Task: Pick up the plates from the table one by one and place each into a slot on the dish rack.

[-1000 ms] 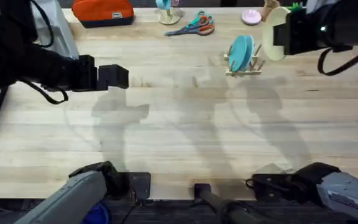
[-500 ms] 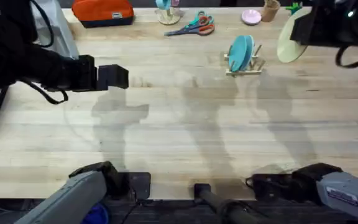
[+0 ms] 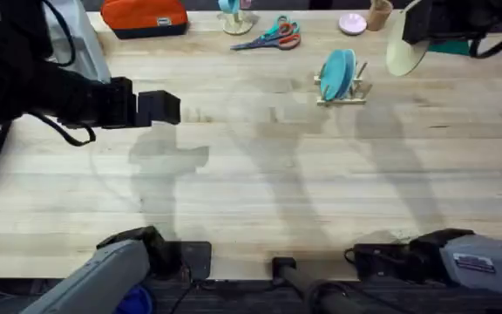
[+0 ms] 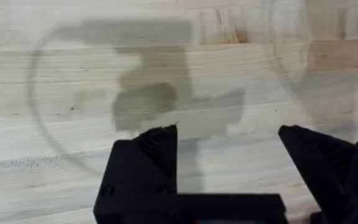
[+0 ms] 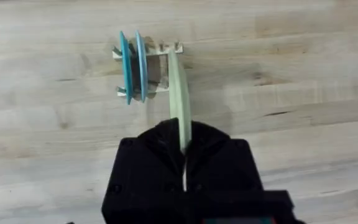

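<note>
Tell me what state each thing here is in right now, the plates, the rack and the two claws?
Cream plate: held on edge, off the table, to the right of the rack.
Two teal plates: standing upright side by side in the rack's slots.
Dish rack: on the table, free slots beside the teal plates.
Right gripper: fingers shut on the cream plate's rim.
Left gripper: fingers open, holding nothing, over bare table.

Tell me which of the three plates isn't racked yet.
The cream-yellow plate, clamped in the right gripper above the table; both teal plates stand in the dish rack.
</note>
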`<state>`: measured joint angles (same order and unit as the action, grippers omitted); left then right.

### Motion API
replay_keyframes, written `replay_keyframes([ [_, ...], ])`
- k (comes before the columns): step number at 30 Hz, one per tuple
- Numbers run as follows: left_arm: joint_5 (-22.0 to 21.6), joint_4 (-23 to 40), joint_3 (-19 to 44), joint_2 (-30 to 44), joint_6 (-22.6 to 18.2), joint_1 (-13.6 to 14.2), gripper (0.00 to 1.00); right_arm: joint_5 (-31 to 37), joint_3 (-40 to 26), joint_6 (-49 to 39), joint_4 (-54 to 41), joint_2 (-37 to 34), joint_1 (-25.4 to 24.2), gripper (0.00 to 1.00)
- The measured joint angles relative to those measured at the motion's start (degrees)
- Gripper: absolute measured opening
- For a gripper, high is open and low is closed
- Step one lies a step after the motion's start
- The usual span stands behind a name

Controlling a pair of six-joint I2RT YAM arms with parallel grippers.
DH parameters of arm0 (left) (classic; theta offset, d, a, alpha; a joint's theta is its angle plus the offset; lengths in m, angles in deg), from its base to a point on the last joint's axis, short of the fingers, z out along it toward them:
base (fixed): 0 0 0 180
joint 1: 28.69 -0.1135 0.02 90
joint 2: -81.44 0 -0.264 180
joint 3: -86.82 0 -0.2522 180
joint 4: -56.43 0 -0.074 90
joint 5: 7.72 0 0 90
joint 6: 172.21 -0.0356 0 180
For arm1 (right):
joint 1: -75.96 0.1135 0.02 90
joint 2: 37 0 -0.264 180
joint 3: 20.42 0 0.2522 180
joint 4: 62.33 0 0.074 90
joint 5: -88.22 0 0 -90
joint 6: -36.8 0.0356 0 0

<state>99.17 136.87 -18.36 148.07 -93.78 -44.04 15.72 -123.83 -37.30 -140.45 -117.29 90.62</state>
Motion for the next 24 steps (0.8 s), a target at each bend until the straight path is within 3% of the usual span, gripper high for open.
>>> replay_keyframes([
  [16, -0.01, -0.02, 0.0, 0.0, 0.0, 0.0, 0.995, 0.0, -0.29, -2.69, 0.04, -0.18, 0.0, 0.029],
  [24, 0.0, 0.0, 0.0, 0.0, 0.0, 0.0, 0.995, 0.0, -0.43, -2.69, 0.07, -3.6, 0.0, 0.029],
])
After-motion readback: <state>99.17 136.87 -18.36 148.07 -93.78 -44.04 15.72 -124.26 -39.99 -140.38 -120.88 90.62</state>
